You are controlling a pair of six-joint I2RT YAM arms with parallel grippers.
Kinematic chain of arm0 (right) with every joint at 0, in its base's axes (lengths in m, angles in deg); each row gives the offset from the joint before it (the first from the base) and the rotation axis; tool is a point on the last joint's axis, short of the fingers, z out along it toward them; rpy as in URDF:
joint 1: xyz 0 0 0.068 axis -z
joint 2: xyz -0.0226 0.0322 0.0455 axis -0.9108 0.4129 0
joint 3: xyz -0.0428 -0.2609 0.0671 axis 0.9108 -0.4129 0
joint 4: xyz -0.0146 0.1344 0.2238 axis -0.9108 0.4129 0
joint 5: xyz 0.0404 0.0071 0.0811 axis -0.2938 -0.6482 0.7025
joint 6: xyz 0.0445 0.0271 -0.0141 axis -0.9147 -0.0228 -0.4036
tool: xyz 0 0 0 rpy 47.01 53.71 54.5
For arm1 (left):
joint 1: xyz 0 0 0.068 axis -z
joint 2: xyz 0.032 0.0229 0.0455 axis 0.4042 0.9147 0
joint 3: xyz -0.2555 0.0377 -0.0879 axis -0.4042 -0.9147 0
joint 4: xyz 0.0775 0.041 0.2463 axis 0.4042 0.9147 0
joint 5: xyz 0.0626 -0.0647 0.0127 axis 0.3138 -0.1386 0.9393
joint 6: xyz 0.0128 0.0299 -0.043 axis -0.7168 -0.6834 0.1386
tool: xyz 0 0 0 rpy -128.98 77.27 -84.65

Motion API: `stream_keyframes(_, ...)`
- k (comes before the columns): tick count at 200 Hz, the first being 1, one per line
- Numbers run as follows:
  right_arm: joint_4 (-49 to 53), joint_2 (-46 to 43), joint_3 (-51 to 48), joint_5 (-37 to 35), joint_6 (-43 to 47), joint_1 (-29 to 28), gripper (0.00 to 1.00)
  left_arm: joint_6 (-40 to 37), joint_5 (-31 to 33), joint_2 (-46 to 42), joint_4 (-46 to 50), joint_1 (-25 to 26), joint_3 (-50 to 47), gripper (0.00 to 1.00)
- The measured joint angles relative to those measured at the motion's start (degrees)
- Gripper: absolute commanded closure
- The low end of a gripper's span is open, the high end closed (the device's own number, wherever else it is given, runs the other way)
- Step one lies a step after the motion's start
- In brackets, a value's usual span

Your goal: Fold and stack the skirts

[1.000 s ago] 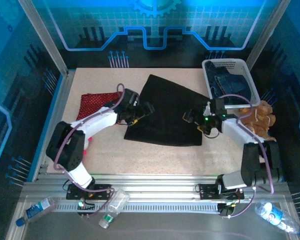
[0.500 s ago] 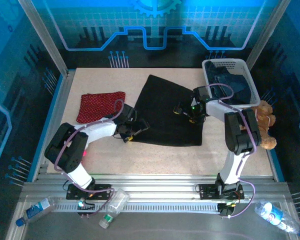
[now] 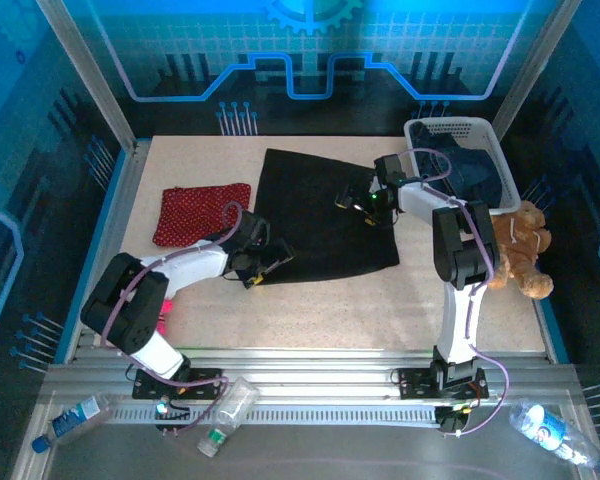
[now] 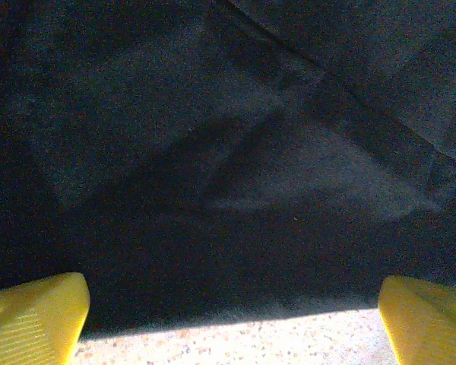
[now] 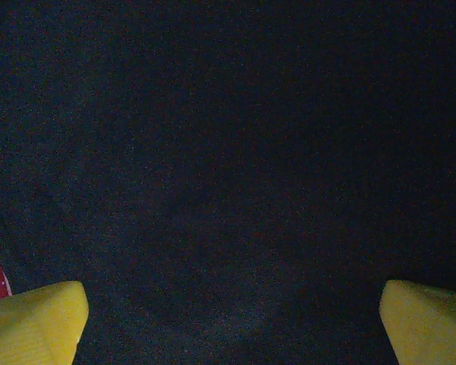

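Observation:
A plain black skirt lies spread flat mid-table. My left gripper stands open at its near-left corner. In the left wrist view its yellow fingertips straddle the black skirt's hem, and bare table shows just below. My right gripper is open, low over the skirt's far right part. The right wrist view has dark cloth between wide-apart fingertips. A folded red dotted skirt rests at the left. Dark blue denim skirts sit in the basket.
The white basket stands at the back right corner. A brown teddy bear lies beside it at the right edge. Something pink peeks out under the left arm. Plastic bottles lie on the rail in front.
The black skirt has shifted left and lies flatter. My right gripper moved farther back and left over it. My left gripper came nearer, to its near-left corner.

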Motion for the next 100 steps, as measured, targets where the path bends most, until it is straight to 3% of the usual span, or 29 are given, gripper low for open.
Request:
stream_keyframes(36, 0.0, -4.2, -4.1, -1.0, -0.8, 0.0, 0.0, 2.1, 0.8, -6.0, 1.4, 0.0, -0.1, 0.01)
stream_keyframes(81, 1.3, -26.6, -17.1, -12.7, -0.2, -3.1, 0.0, 5.6, 5.4, -13.2, 7.5, -2.6, -3.4, 0.01)
stream_keyframes(100, 0.9, -35.1, -21.9, -16.4, -0.3, -3.6, 0.0, 7.1, 5.2, -13.9, 8.6, -4.7, -7.5, 0.13)
